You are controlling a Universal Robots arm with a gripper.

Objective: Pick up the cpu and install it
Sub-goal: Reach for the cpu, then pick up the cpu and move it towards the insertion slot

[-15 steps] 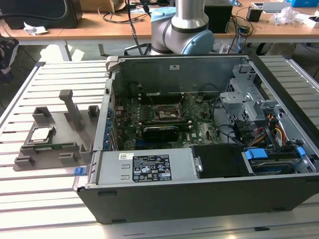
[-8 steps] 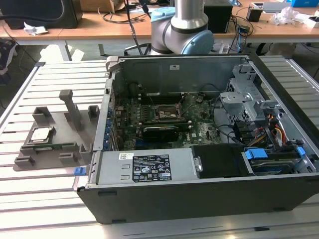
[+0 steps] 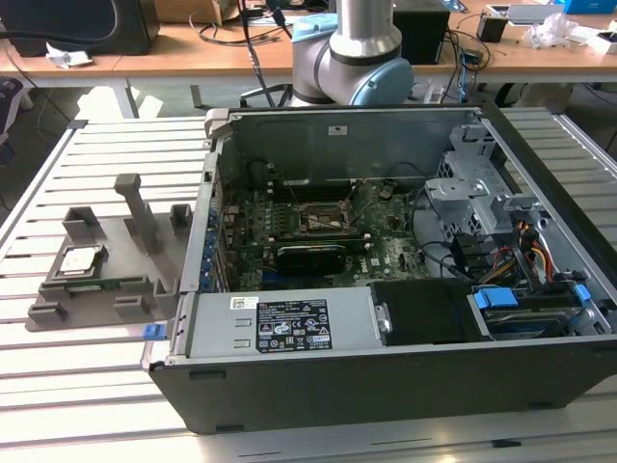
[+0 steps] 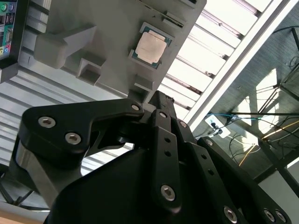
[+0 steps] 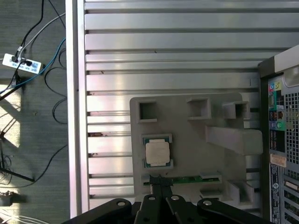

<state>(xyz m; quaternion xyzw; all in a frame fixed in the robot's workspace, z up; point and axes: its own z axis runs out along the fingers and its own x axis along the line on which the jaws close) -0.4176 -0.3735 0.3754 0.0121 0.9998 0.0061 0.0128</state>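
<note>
The cpu (image 3: 79, 260), a small flat square chip with a dull silvery top, lies in a recess of the grey holder block (image 3: 125, 299) on the slatted table, on the exterior view's left. Both wrist views look down on the cpu (image 4: 151, 48) (image 5: 157, 152). My gripper (image 5: 158, 181) hangs high up and off to the side of the holder block (image 5: 196, 154), well away from the cpu. Its black fingers (image 4: 159, 105) meet at the tips, shut, with nothing between them. The square socket frame (image 3: 321, 220) sits in the middle of the motherboard inside the open computer case (image 3: 386, 386).
A tall grey post (image 3: 138, 207) rises from the holder block beside the cpu. A thin green strip (image 5: 187, 179) lies in a slot of the block. The case's rear panel (image 5: 280, 140) stands close by. The table's edge (image 5: 74, 116) drops to a floor with cables.
</note>
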